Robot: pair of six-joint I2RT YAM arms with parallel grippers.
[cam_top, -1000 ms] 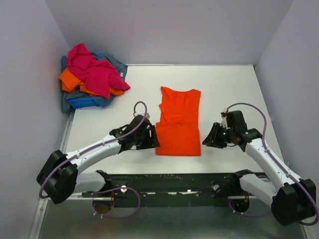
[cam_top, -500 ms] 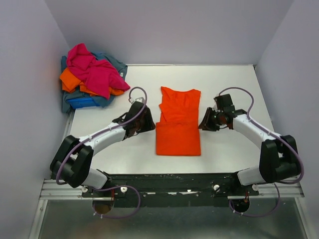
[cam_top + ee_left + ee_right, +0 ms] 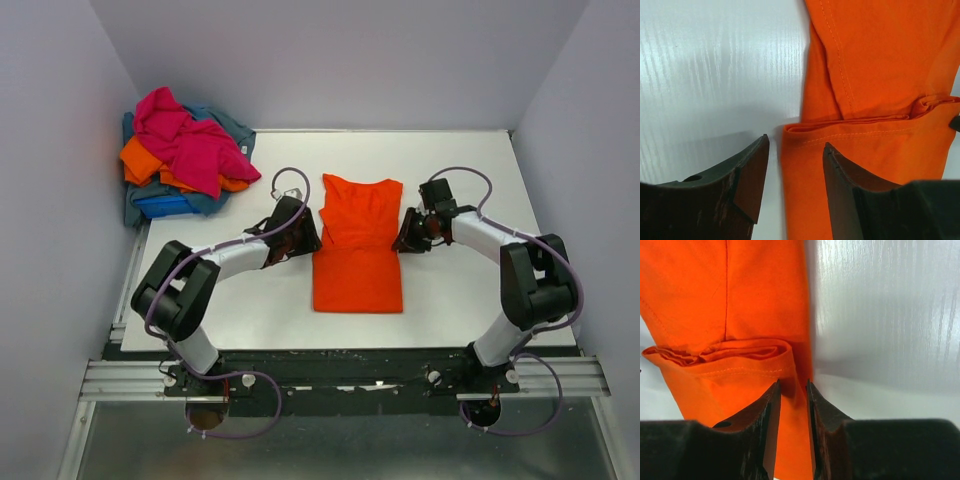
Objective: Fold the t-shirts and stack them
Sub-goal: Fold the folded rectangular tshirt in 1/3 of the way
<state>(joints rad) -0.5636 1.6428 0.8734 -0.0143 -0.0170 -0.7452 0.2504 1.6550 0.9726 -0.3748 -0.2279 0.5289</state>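
2 grippers flank the half-folded orange t-shirt [image 3: 357, 255] at centre frame
The orange t-shirt lies flat on the table [image 3: 460, 170], its lower part folded up into a double layer. The left gripper [image 3: 311, 241] sits at the shirt's left edge beside the fold, jaws open, the cloth's edge between them but unpinched. The right gripper [image 3: 403, 242] meets the right edge, jaws narrow around the cloth; whether they clamp it cannot be told. The other t-shirts [image 3: 185, 160], pink, orange and blue, lie heaped at upper left
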